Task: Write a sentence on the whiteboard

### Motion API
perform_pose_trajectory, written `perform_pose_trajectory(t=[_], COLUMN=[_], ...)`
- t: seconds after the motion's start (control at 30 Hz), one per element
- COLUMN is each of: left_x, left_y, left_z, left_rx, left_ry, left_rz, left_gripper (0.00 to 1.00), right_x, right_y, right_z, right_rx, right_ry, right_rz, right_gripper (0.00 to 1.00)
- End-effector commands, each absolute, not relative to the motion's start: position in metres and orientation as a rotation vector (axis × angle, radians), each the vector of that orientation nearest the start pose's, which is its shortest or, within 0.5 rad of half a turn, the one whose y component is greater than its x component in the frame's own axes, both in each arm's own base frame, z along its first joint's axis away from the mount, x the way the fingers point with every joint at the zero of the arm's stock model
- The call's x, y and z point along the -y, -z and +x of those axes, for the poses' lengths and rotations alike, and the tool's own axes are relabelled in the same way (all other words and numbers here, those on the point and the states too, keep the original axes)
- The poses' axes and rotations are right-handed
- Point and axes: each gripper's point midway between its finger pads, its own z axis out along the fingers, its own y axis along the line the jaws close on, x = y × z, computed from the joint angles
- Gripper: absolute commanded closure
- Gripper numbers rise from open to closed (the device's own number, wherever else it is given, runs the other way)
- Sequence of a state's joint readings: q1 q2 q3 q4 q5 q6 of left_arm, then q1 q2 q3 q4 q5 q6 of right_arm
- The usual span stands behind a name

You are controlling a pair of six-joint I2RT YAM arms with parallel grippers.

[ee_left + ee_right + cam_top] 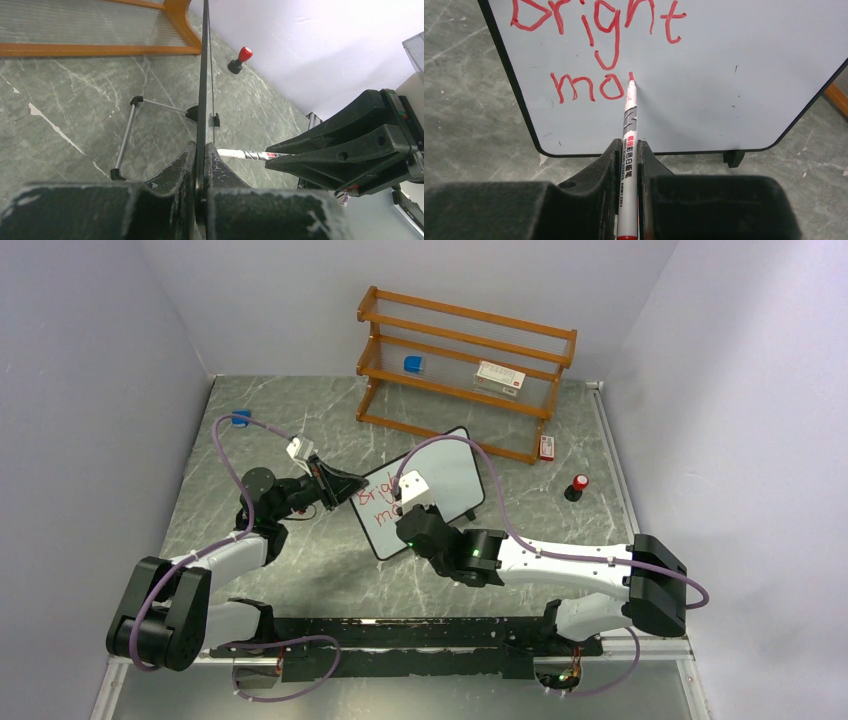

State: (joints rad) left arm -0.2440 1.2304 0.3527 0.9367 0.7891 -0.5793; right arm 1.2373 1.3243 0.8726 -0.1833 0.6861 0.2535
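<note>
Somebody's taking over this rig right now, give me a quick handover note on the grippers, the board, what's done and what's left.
Left gripper: shut on the edge of the whiteboard, steadying it.
Right gripper: shut on the red marker, tip at the board just right of "mo".
Done: "Bright" on the first line, "mo" plus the start of a stroke on the second.
Left: finish the sentence.

Red on white, grey below.
The small black-framed white whiteboard [724, 75] bears red lettering; the white marker pen [628, 150] has a red tip and black print; the grey marbled worktop [310, 570] shows white veins.
</note>
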Motion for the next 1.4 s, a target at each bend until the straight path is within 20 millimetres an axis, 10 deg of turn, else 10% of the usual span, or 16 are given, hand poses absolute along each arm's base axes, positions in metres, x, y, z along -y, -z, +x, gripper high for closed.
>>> perform_pose_trajectory(t=[0.0, 1.37], left_x=[0.219, 0.219], left_y=[-0.204, -0.201], left_z=[0.272, 0.272], left_rx=[-1.557, -1.566], left_ry=[1.231, 1.234], left_rz=[0.479, 0.48], left_gripper=[0.95, 0.95], right_x=[-0.291, -0.289], right_y=[-0.145, -0.17], right_z=[0.209, 0.229], right_rx=[-1.989, -1.913], right_ry=[-0.153, -0.162], right_rz=[-0.632, -0.52], right_gripper=[1.0, 1.0])
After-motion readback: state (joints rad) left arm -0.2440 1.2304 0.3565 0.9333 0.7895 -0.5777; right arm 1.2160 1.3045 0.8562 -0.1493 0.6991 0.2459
